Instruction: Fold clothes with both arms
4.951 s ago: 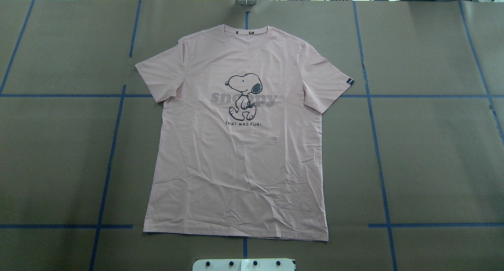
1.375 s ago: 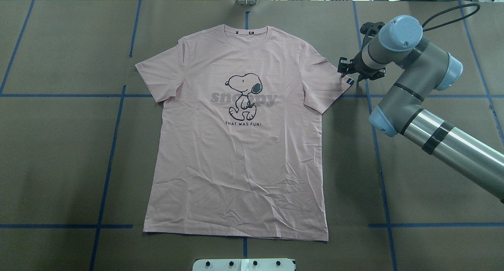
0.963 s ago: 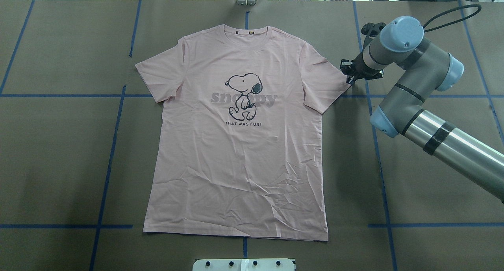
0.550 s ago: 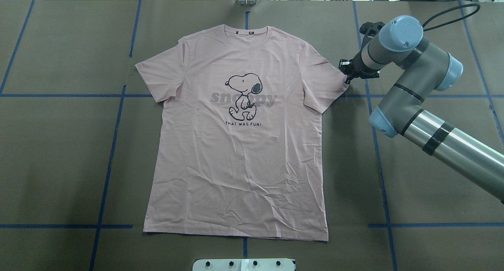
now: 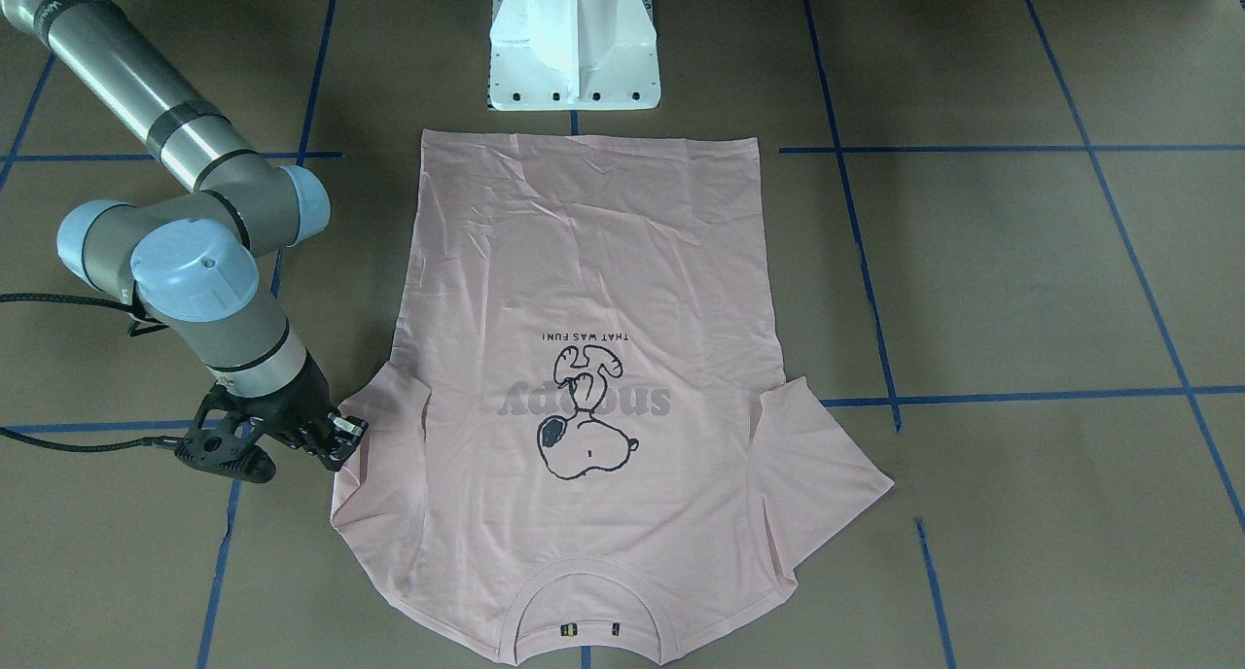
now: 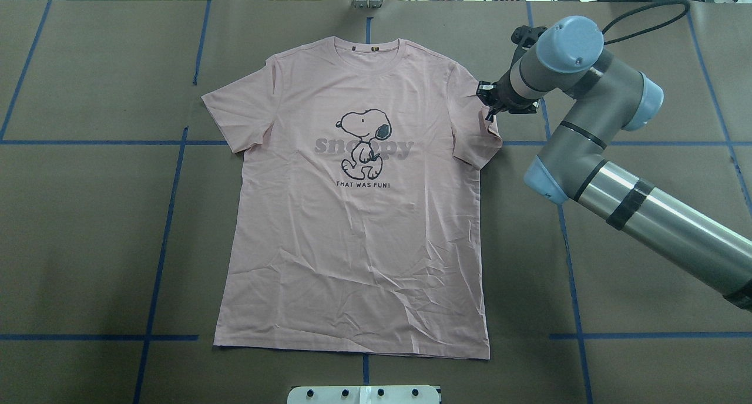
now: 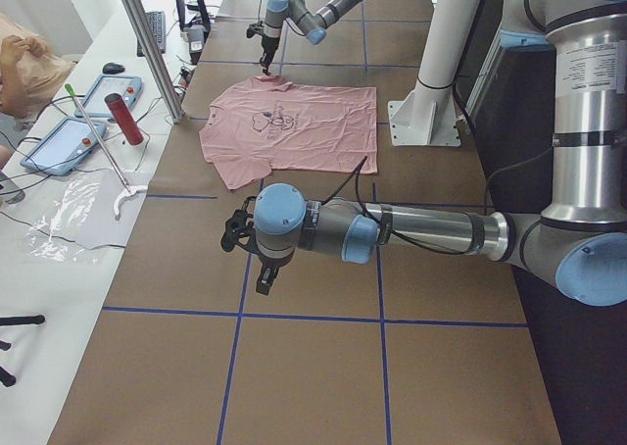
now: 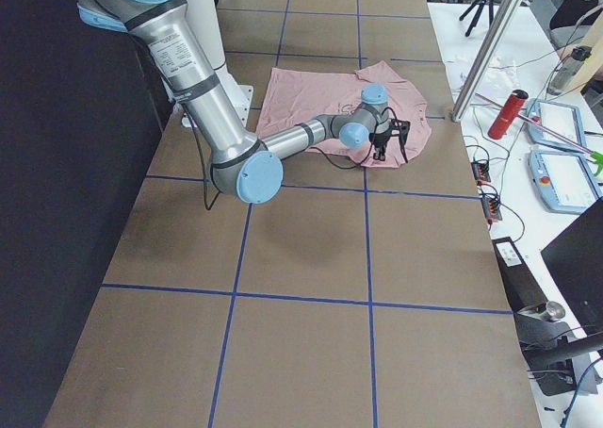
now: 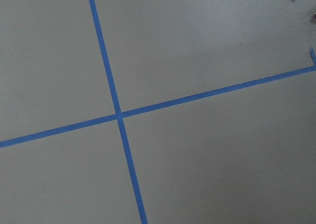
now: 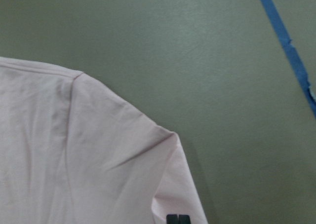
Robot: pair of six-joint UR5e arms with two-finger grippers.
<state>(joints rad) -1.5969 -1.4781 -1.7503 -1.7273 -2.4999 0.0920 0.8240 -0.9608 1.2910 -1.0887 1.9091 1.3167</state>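
Now my right black two-finger gripper (image 6: pixel 489 113) is pinched shut on the sleeve (image 6: pixel 477 141) of the pale pink cotton T-shirt (image 6: pixel 352 245), which lies flat on the brown table (image 6: pixel 88 245). I should carry the sleeve inward, low and slow. I cannot tell my left gripper's opening.

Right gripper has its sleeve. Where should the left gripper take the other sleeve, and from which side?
Take the free sleeve at its outer hem corner, coming in from the table on the robot's left. It lies flat, spread outward from the T-shirt, so that edge probably pinches most easily, mirroring the right gripper.
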